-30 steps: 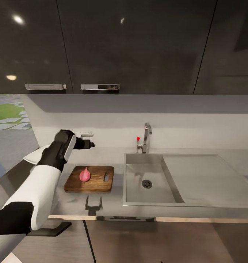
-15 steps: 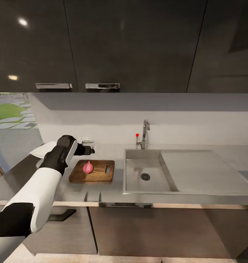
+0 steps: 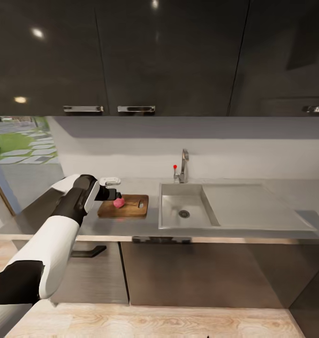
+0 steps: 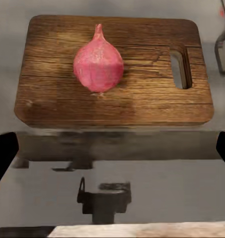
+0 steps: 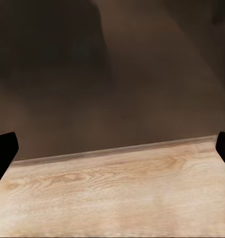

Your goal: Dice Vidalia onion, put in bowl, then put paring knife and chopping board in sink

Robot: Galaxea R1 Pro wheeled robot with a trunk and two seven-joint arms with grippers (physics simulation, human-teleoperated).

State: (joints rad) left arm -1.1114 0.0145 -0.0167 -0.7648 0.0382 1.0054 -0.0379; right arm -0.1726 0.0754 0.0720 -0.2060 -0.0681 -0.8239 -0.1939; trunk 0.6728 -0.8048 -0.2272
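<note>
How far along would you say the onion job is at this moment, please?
Done: the whole pink onion lies on the rectangular brown wooden chopping board, and the grey steel sink holds nothing. In hand: nothing; the left gripper hovers open beside the board, fingers apart. Left: fetching a knife, dicing, filling the bowl, then moving knife and board into the sink.

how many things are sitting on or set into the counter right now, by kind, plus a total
onion: 1
chopping board: 1
sink: 1
tap: 1
white bowl left of the board: 1, partly hidden behind the arm
total: 5
</note>
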